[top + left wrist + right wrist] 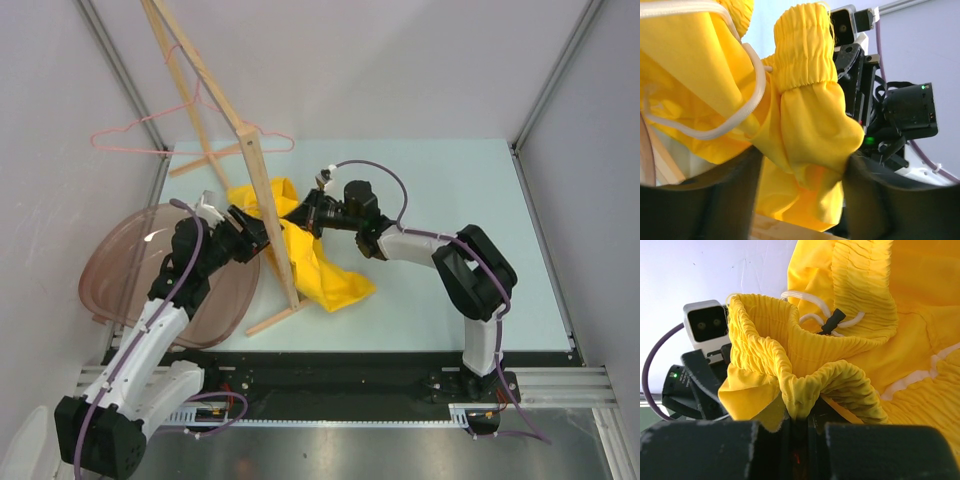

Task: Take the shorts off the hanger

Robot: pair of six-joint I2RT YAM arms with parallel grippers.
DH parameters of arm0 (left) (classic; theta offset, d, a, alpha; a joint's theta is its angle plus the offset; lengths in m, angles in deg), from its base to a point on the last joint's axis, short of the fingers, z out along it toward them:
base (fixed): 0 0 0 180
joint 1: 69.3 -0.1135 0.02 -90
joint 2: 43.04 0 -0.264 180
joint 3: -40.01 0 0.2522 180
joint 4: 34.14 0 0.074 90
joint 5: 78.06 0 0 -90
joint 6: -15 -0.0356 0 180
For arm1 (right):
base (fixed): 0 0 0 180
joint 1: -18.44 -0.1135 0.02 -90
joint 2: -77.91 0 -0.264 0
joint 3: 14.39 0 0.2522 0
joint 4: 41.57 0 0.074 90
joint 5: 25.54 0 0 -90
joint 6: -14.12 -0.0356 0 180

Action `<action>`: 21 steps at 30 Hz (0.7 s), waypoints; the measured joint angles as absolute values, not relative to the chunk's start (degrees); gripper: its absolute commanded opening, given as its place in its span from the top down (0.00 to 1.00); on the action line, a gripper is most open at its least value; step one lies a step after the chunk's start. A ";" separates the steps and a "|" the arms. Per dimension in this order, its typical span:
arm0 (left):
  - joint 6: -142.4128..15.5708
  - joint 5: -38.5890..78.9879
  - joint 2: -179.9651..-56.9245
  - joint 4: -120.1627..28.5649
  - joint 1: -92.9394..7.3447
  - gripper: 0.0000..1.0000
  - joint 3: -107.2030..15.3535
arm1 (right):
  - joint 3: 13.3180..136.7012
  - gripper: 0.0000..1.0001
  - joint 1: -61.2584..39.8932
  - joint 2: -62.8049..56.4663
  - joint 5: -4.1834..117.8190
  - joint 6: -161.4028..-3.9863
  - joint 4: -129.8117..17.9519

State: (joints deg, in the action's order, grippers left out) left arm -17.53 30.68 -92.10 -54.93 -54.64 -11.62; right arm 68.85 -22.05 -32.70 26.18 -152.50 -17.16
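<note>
Right wrist view: right hand (799,426) pinches the waistband of bright yellow fabric shorts (920,315); left hand (802,167), half-wide astride them, should clamp fully.

shorts (322,268): plain bright yellow, ribbed waistband | drawstring (742,107): translucent white, dark tip | hanger (125,148): pink | rack (262,190): pale wood | surface (450,200): pale mint | basin (115,270), left of frame: translucent brownish-pink | cable (878,47): purple

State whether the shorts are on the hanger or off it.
Off. The shorts are held up above the table beside the wooden rack; the pink hanger is bare and apart from them, farther back.
</note>
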 measured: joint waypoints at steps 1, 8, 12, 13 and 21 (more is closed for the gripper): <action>-17.29 30.81 -92.25 -54.41 -54.69 0.55 -11.49 | 68.69 1.00 -22.05 -32.59 26.18 -152.74 -16.86; -16.83 31.64 -93.06 -53.25 -55.41 1.00 -11.36 | 67.56 0.51 -21.70 -31.89 26.07 -153.26 -16.59; -18.84 30.46 -93.06 -57.33 -55.87 1.00 -13.63 | 66.71 0.28 -20.69 -28.91 26.72 -149.64 -21.36; -19.82 29.83 -93.06 -59.15 -56.11 1.00 -15.10 | 66.71 0.26 -20.32 -27.25 27.20 -147.78 -24.07; -29.96 24.36 -92.14 -70.60 -57.05 0.99 -28.23 | 66.71 0.16 -14.16 -15.08 33.30 -133.94 -40.81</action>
